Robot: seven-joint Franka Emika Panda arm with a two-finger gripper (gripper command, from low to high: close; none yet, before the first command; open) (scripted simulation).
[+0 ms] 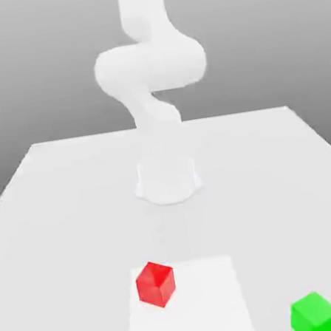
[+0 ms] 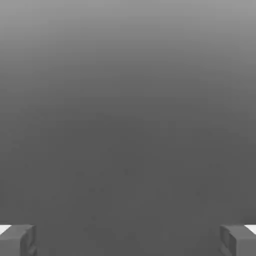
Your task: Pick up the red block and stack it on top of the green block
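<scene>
Well, the red block [image 1: 156, 284] rests on a flat white square [image 1: 209, 311], the nearest thing here to a tray (it looks like a plain patch, with its surface level with what surrounds it). Taking the exterior view as a clock face, the block lies at about half past six. Within the square itself it sits towards ten or eleven o'clock, near the far edge, and its smooth faces are turned at an angle to the square's sides.

The green block [image 1: 315, 314] stands on the pale tabletop [image 1: 279, 204], outside the square and well apart from the red one. It is at about five o'clock in the exterior view, where the lower border cuts off its bottom part. From the red block, it lies between three and four o'clock. Its bright top face is visible, and it too is turned at an angle.

The white arm [image 1: 150, 66] rises from its base [image 1: 168, 183] near the centre of the clock and runs up past twelve o'clock, out of the exterior view. In the hand view the gripper [image 2: 128, 240] has its jaws spread wide open, the two fingers [image 2: 25, 241] well apart with smooth dark grey background between them, so both blocks lie free of its grasp.
</scene>
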